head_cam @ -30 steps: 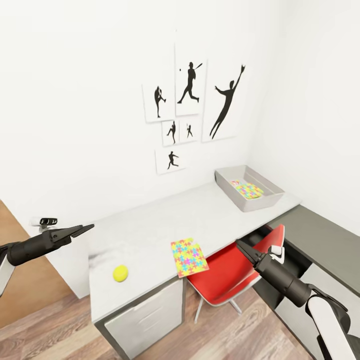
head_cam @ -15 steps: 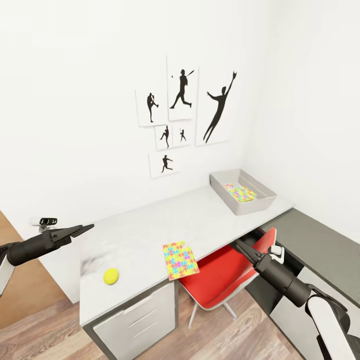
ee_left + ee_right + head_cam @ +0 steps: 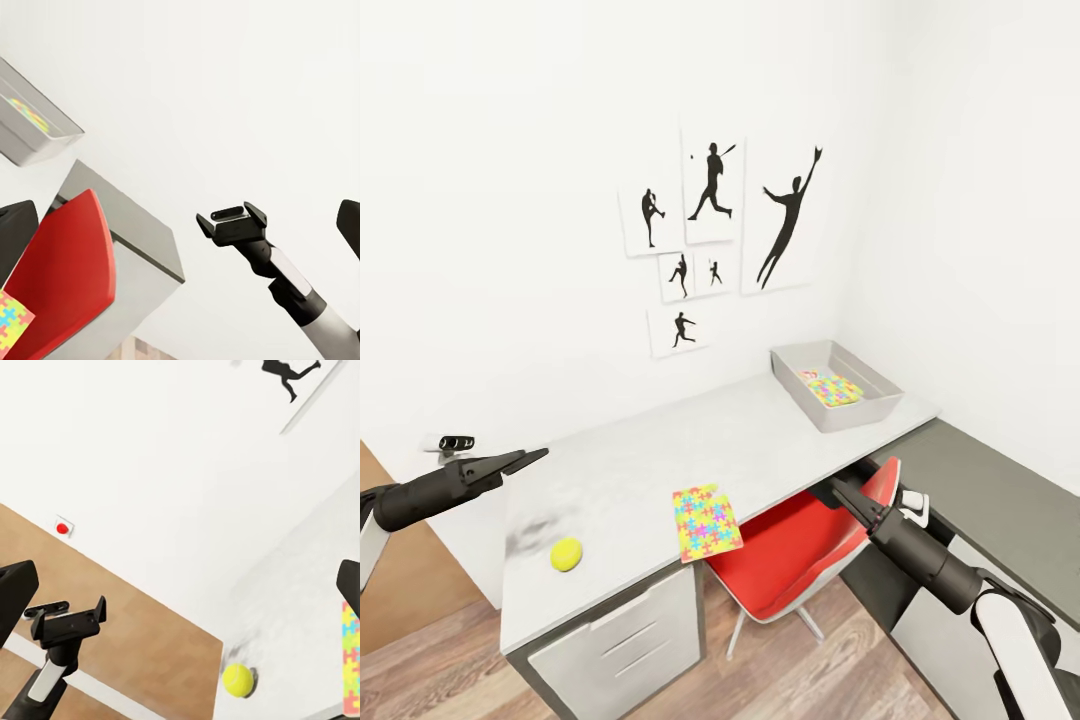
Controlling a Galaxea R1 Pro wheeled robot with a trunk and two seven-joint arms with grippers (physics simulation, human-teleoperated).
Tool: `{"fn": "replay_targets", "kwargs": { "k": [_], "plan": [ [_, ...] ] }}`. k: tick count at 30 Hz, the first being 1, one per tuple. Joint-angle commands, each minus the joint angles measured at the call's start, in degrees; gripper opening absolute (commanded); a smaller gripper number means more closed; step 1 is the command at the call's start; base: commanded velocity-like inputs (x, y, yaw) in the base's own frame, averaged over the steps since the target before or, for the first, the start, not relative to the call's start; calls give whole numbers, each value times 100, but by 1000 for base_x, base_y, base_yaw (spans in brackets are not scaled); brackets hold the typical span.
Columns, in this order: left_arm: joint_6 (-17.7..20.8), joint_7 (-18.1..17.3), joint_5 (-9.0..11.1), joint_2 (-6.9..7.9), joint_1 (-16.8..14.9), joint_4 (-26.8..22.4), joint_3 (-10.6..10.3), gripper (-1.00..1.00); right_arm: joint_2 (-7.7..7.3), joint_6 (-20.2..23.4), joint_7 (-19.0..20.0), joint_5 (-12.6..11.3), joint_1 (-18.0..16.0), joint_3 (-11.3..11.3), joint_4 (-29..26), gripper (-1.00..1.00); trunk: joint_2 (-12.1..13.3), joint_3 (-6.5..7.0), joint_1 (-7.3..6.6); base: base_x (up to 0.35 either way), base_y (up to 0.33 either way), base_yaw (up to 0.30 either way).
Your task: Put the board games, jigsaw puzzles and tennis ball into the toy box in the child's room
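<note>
fingers: left gripper [image 3: 532, 457] and right gripper [image 3: 843, 493] spread apart, holding nothing | toy box [image 3: 879, 402] at far end of table [image 3: 760, 440], one jigsaw puzzle [image 3: 833, 389] inside | other puzzle [image 3: 705, 521] hangs over table's near edge, may slide off if bumped | tennis ball [image 3: 567, 553] near that edge, may roll off

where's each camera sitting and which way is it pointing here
Head view: from the robot's head, looking forward and down over the table, toy box, jigsaw puzzle and tennis ball; left gripper and right gripper show.
Left wrist view: on the left arm, looking across to the right gripper, red chair and toy box.
Right wrist view: on the right arm, facing the left gripper and tennis ball.
Shared: head and right wrist both see the ball.
</note>
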Motion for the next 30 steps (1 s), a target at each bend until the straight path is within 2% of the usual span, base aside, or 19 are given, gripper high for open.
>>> {"fn": "replay_targets", "kwargs": {
  "k": [1, 14, 25, 30],
  "plan": [
    [61, -21, 0, 0, -5, -1, -1, 100, -3, 39, 1, -23, -5, -8, -1, 100, -12, -12, 3, 0, -12, 0],
    [61, -21, 2, 1, -4, -1, -1, 100, -5, 40, 1, -29, -5, -4, 2, 100, -12, -6, 3, 0, -19, -14],
    [61, -21, 0, 1, -4, -1, 0, 100, -3, 40, 11, -29, -5, -4, -1, 100, -12, 62, 3, 0, -221, -191],
    [61, -21, 2, 1, -4, 0, 0, 100, 1, 35, 177, -25, -5, -4, -1, 100, -12, 99, 3, 0, -94, -202]
  ]
}}
